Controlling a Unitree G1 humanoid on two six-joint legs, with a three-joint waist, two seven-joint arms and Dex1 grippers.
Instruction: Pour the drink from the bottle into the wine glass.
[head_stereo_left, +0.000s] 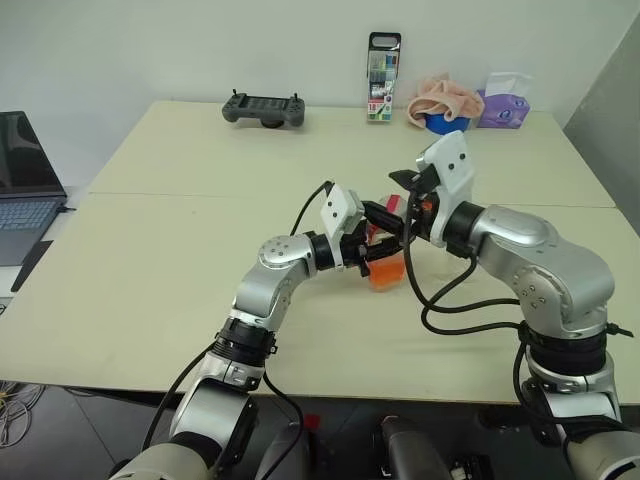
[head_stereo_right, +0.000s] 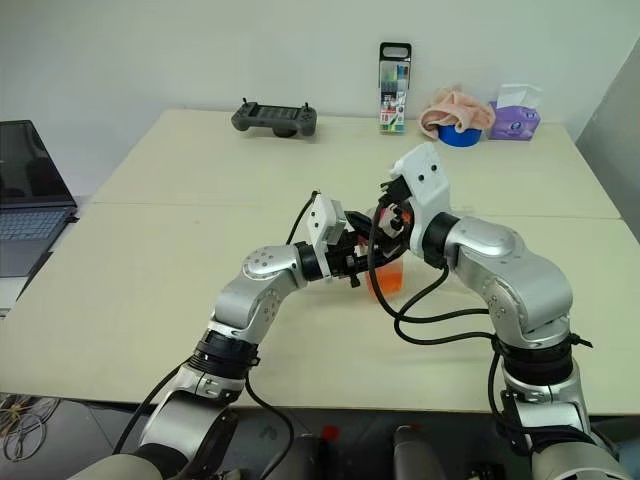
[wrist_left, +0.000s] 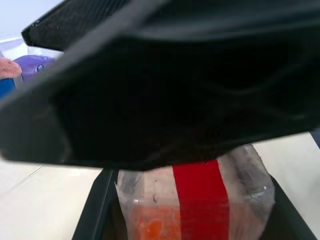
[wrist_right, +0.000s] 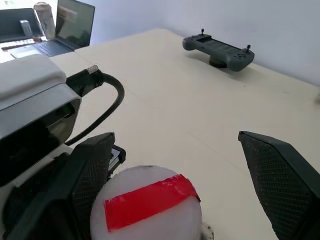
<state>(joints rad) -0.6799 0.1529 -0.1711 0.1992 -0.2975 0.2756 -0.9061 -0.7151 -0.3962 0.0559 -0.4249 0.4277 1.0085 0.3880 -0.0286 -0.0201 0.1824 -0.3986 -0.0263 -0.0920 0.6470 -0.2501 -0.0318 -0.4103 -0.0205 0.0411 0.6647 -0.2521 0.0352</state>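
Orange-red drink (head_stereo_left: 386, 272) in bottle (head_stereo_left: 384, 262), table (head_stereo_left: 200, 180) centre, left gripper (head_stereo_left: 372, 252) clamped on it. Left wrist: red strip (wrist_left: 202, 200) at 6 o'clock. Right wrist: cap (wrist_right: 146, 206) between right gripper's (wrist_right: 192, 187) spread fingers (wrist_right: 282, 182), nothing gripped.

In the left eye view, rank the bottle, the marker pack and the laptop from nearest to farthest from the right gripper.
1. The bottle, directly at the right gripper, held by the left gripper.
2. The marker pack, upright at the table's far edge.
3. The laptop, far off to the robot's left.
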